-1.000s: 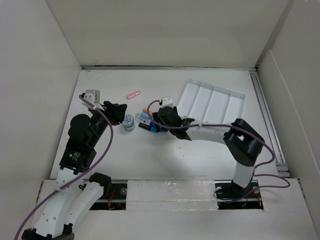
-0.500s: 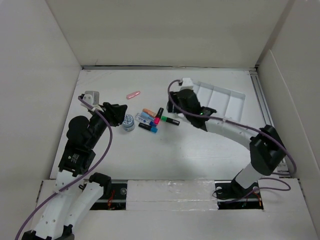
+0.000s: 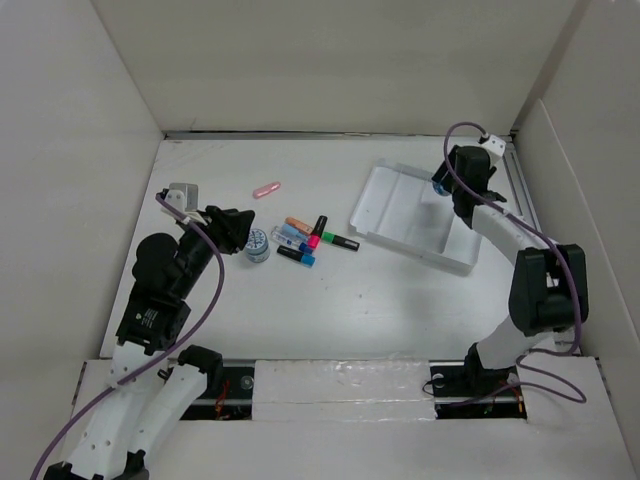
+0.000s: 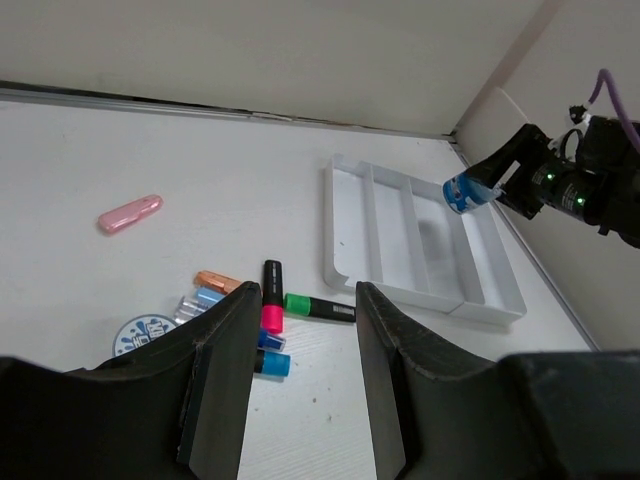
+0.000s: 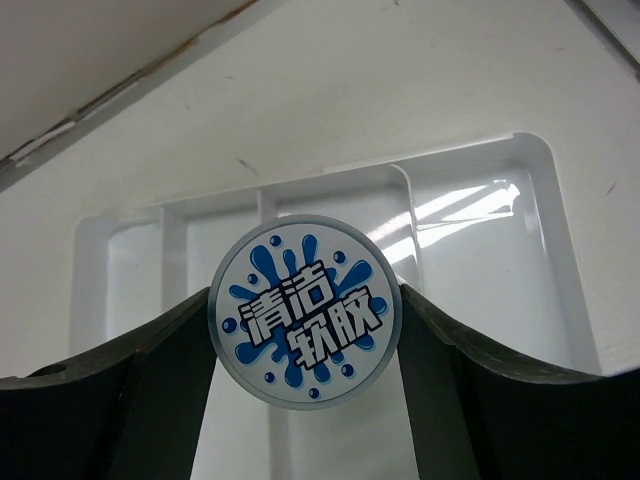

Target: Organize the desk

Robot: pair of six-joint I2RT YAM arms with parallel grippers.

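The desk (image 3: 350, 300) is the big white tabletop. My right gripper (image 3: 441, 186) is shut on a round jar (image 5: 303, 310) with a blue and white label and holds it above the white four-compartment tray (image 3: 405, 246), over its far right part. The jar also shows in the left wrist view (image 4: 462, 192). My left gripper (image 3: 240, 228) is open and empty, hovering near a second round blue jar (image 3: 257, 245). Several markers lie in a cluster: orange (image 3: 298, 224), pink and black (image 3: 317, 232), green and black (image 3: 340, 241), blue (image 3: 297, 255).
A small pink object (image 3: 267, 189) lies on the far left of the desk. White wall panels close in the desk on the left, back and right. A metal rail (image 3: 530, 240) runs along the right edge, close beside the tray.
My right arm has swung from the marker cluster up and to the right, carrying the jar to above the tray. The left arm has barely moved.
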